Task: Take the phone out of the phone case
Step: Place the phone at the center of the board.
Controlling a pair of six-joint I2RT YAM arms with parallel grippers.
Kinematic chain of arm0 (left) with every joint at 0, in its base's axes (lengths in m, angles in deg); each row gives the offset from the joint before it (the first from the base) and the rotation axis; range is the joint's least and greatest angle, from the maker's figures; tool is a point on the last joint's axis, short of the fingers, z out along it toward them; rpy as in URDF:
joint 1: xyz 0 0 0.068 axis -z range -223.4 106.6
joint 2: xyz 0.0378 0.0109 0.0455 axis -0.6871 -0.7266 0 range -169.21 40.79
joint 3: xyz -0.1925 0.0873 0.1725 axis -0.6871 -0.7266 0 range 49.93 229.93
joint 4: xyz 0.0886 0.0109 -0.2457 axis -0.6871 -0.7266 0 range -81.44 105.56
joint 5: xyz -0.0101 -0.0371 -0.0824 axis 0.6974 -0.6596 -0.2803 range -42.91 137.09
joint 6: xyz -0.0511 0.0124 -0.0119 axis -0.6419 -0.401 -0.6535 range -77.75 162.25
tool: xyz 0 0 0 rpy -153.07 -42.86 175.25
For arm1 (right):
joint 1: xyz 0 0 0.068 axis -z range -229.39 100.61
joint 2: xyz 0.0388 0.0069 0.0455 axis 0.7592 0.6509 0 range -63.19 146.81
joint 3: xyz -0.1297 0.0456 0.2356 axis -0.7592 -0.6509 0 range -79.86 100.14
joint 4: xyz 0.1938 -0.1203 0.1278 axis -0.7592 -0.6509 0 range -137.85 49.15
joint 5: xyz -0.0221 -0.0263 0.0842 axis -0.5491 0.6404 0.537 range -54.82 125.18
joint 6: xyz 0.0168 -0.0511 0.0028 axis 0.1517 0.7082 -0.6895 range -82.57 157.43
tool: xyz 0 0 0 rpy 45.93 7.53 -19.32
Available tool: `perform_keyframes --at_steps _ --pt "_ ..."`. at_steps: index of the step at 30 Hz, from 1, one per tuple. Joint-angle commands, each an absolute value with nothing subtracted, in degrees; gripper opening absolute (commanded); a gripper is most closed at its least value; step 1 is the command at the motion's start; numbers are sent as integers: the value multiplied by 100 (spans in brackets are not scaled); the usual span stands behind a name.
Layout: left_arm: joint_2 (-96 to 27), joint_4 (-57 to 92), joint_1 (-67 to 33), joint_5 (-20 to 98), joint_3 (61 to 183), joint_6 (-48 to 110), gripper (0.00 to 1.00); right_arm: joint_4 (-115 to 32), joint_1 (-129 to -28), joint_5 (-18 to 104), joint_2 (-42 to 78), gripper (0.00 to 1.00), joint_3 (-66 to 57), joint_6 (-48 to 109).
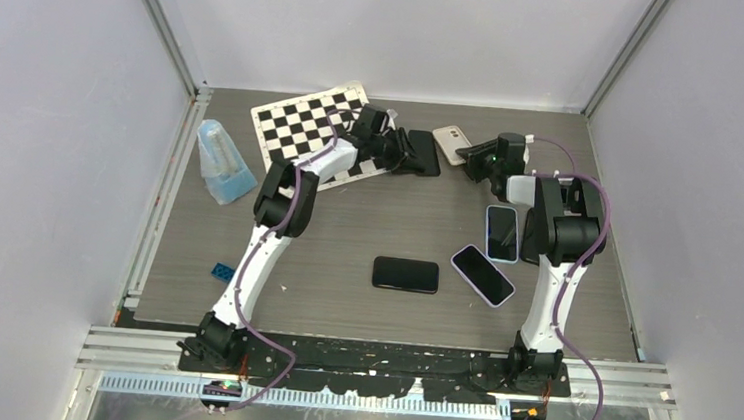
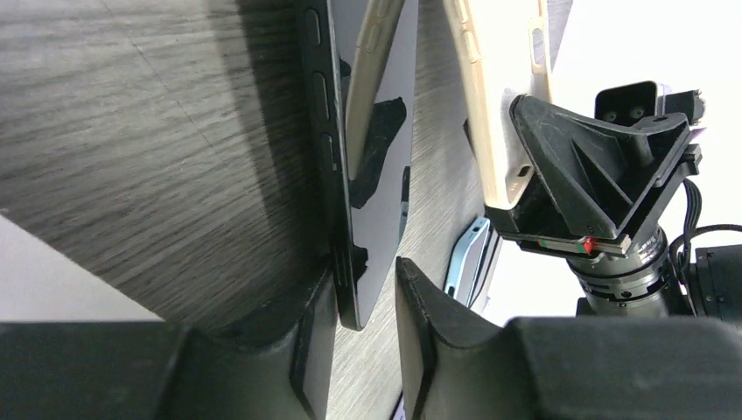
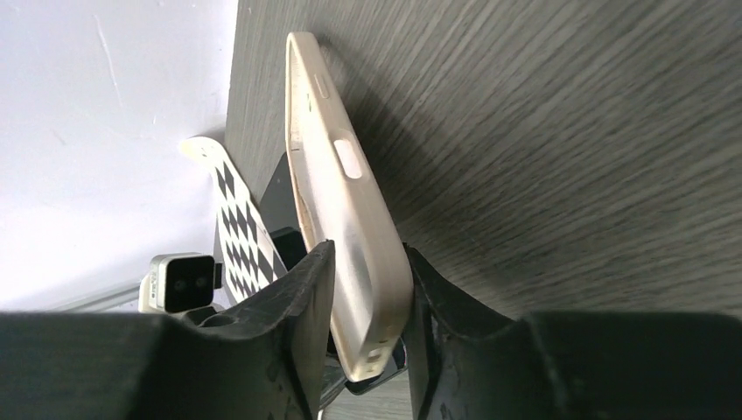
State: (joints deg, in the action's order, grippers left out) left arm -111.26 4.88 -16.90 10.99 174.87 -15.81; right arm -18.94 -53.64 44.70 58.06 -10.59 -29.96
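The main step looks done. The black phone [image 2: 389, 201] and the beige case [image 3: 350, 201] are 2 separate things at the far middle of the table [image 1: 346, 228], close together with a strip of bare tabletop between them. The case looks like an empty shell, with its cut-outs open to the light. What seems left is to set both down and let go. Each arm is stretched forward from its base at the near edge, bent at the elbow, and the 2 wrists point toward each other. The left gripper [image 2: 363, 280] reaches in over the corner of a checkerboard sheet [image 1: 304, 124] and sits astride 1 end of the phone, which lies about flat. 1 finger [image 2: 311, 350] rests against the phone's side and a thin gap shows at the other finger, so this gripper is loosened rather than clamped. The right gripper [image 3: 367, 262] holds the case about flat, with both fingers pressed against its faces near 1 end. In the overhead view the case [image 1: 450, 138] lies just right of the phone [image 1: 425, 152].
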Motion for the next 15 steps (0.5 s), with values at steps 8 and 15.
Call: perform_keyframes --at_steps 8,15 --pt "-10923 41 -1738 1657 17208 -1397 48 -3264 -5343 3909 5029 67 -907 -2272" --pt "-10193 -149 -1705 1871 16565 -1075 64 -3898 -5352 4034 4318 80 -1264 -1766"
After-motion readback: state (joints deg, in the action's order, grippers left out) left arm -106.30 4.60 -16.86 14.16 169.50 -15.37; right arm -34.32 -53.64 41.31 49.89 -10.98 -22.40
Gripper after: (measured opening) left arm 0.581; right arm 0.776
